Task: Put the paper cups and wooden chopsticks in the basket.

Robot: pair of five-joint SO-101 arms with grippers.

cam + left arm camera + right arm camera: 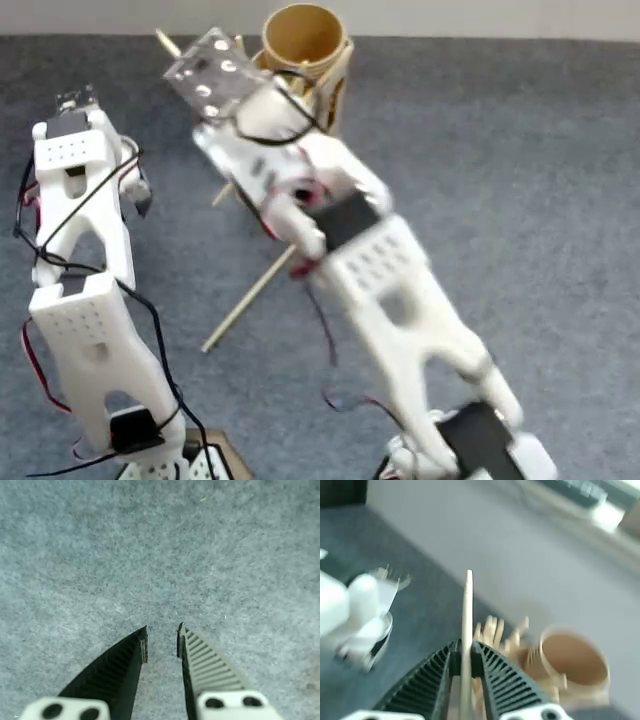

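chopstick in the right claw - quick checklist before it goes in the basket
1. Grip: right claw is shut on the chopstick: ok.
2. Aim: basket sits off the stick's line in the right wrist view: not ok.
3. Room in basket: paper cup already stands in it, space left: cannot tell.
4. Left claw is open, holding nothing, over bare carpet: ok.
5. Second chopstick lies on the carpet beside the right arm, whether clear of its path: cannot tell.

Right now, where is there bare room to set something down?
Free: the grey carpet right of the right arm and basket, and under the left gripper. Crowded: by the basket, where the right gripper holds a chopstick, and between the arms, where a loose chopstick lies.
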